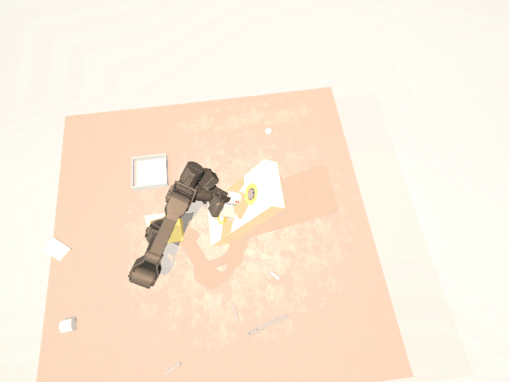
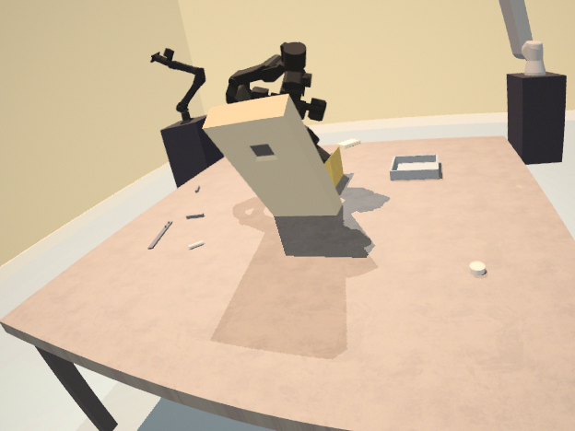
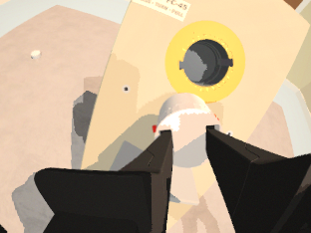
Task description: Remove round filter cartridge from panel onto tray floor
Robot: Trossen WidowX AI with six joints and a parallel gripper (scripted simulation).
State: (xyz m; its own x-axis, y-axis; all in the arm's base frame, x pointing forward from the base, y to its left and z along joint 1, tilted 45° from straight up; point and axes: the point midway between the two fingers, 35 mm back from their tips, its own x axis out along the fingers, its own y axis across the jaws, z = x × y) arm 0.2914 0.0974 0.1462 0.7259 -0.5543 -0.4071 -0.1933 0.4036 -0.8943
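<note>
The white round filter cartridge (image 1: 234,197) (image 3: 184,116) is out of the panel, with small red marks on its side. My gripper (image 1: 228,197) (image 3: 187,134) is shut on it, one fingertip at each side of its face. The tilted service panel (image 1: 263,175) (image 2: 278,180) (image 3: 140,55) has a yellow ring (image 1: 247,202) (image 3: 175,62) around its dark, empty round socket (image 3: 206,62). The cartridge is held in front of the panel, clear of the socket. The grey-walled tray (image 1: 149,188) (image 2: 414,174) stands on the table, away from the gripper, and looks empty. The cartridge is hidden in the exterior view.
A yellow block (image 1: 175,231) (image 2: 334,168) stands by the arm's base. A white puck (image 1: 267,131) (image 2: 477,267), a grey bar (image 1: 267,325) (image 2: 159,235) and a white block (image 1: 57,249) lie on the table. A second panel-side white piece (image 1: 227,211) is near the gripper.
</note>
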